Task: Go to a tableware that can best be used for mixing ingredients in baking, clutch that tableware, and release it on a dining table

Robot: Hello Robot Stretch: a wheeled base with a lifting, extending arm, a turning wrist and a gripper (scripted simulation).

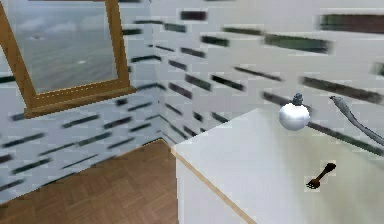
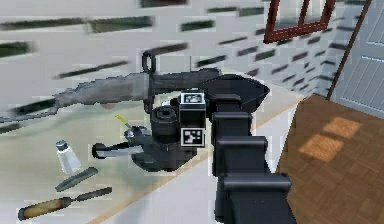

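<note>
**Arm reaching across the desk**

The end effector [image 2: 112, 150] is hanging above the desk [image 2: 30, 160] near a shaker [image 2: 67, 155]. I cannot tell its grip or whether it is holding anything. A dark rounded shape [image 2: 240, 92], possibly the bowl, is sitting behind the arm [image 2: 240, 170].

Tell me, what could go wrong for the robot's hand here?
The gripper is close to a small white shaker on the counter; it might knock it over. Two long utensils lie near the counter's edge, so a sweep could perhaps push them off.
</note>
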